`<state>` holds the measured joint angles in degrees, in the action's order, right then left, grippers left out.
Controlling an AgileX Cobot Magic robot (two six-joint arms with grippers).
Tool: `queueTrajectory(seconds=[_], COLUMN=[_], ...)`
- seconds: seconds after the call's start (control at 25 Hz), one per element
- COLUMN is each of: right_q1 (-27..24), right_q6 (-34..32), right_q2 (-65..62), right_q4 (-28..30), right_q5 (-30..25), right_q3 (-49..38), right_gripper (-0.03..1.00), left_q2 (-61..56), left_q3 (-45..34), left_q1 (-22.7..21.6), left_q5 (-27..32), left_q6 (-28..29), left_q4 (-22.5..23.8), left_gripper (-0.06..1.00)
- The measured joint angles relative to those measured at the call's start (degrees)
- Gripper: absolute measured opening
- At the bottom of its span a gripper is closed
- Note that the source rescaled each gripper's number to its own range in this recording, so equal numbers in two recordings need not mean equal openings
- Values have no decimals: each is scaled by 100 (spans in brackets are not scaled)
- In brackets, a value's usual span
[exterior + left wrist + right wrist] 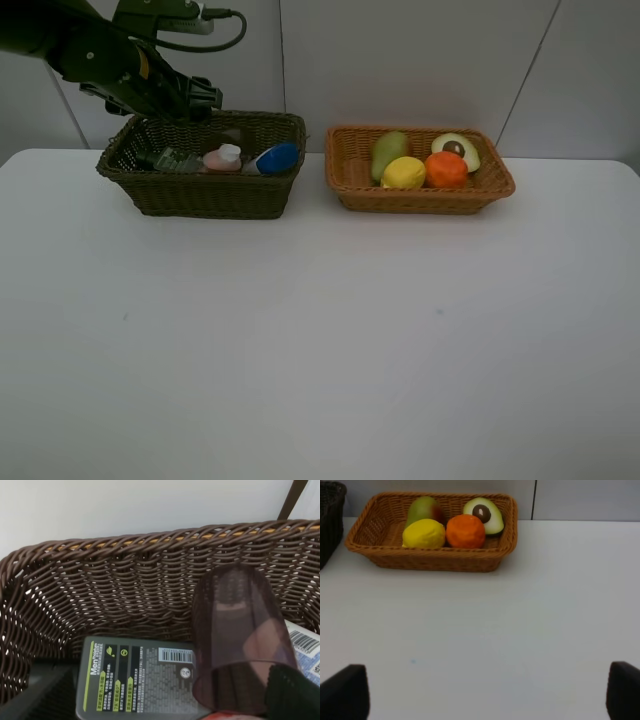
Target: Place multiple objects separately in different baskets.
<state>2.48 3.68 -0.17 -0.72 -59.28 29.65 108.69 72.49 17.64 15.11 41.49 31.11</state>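
The left gripper (200,100) hung over the dark basket (205,190), fingers spread and holding nothing; below it lay the green bottle (135,682), the pink cup (240,640), the pink bottle (224,158) and the blue-capped bottle (274,158). The light basket (420,198) held the pear (388,152), lemon (404,173), orange (446,169) and avocado (457,150). The right gripper (485,700) stood wide open and empty over the bare table (520,630).
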Motion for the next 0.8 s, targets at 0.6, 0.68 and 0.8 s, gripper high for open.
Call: queueTrajectory(seconds=[0.6, 0.68, 0.8], right_q1=[0, 0, 0], right_q6=[0, 0, 0], right_q2=[0, 0, 0], right_q4=[5, 5, 5], right_q5=[0, 0, 0], right_q3=[0, 0, 0], right_gripper=[100, 100, 100], left_q2=[-1636, -2092, -2812], left_q3=[-1033, -1338, -1842], left_q1=[0, 0, 0], left_q5=[265, 375, 485], left_q6=[0, -21, -88], left_q4=[-248, -248, -280], left_gripper=[100, 100, 100])
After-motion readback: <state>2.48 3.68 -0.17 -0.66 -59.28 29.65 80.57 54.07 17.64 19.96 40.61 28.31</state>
